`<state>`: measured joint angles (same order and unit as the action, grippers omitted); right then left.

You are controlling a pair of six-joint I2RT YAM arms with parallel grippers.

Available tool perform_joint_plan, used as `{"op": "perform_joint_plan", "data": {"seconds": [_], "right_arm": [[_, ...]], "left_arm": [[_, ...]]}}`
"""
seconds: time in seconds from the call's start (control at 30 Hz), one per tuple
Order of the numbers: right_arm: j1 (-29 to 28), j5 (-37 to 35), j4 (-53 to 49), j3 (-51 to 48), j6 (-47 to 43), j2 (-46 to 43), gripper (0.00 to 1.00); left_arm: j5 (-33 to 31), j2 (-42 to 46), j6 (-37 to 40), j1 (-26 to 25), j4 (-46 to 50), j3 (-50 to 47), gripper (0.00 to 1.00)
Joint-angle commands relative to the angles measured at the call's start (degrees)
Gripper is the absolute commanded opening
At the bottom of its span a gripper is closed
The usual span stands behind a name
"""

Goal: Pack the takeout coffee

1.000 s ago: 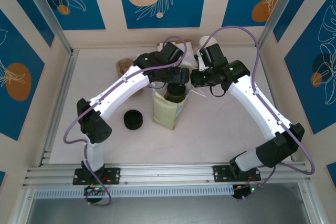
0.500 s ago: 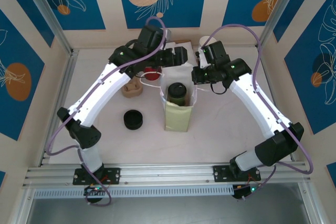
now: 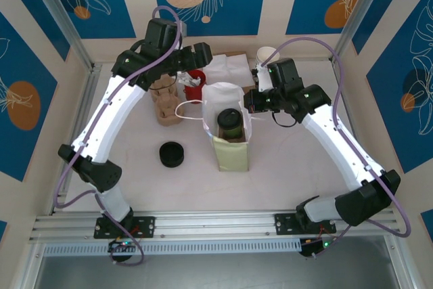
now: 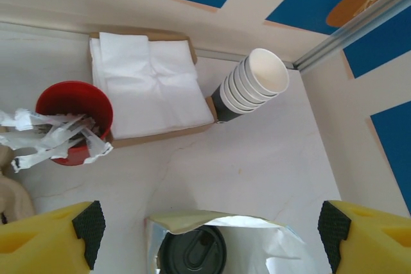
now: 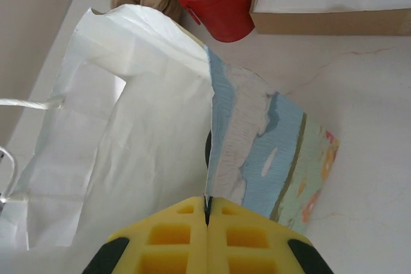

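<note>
Paper bag (image 5: 128,133) rim pinched between right jaws; red cup (image 5: 225,6) beyond.

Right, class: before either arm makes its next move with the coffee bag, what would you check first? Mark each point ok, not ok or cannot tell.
1. The takeout coffee sits inside the paper bag: ok.
2. The bag stands upright on the table: ok.
3. The right gripper is shut on the bag's rim: ok.
4. The left gripper is open, holding nothing, above the bag: ok.
5. The black lid is pressed fully home: cannot tell.
</note>
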<state>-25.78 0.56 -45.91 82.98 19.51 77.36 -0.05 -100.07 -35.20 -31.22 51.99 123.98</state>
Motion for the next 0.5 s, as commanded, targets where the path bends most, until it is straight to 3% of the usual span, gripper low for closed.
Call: {"op": "perform_joint_plan", "data": {"seconds": [0.0, 0.37, 0.47], "right_arm": [[0.2, 2.8, 2.7, -1.5, 2.2, -2.0, 0.04], [3.6, 8.7, 7.6, -4.7, 7.7, -3.0, 0.09], [4.2, 9.9, 9.8, -5.4, 7.9, -4.0, 0.15]], "left_arm": [[0.7, 0.1, 1.7, 1.1, 2.0, -0.6, 0.88], [-0.8, -2.2, 4.0, 4.3, 2.2, 0.8, 0.89], [-3.1, -2.7, 5.3, 4.8, 1.7, 1.4, 0.9]]}}
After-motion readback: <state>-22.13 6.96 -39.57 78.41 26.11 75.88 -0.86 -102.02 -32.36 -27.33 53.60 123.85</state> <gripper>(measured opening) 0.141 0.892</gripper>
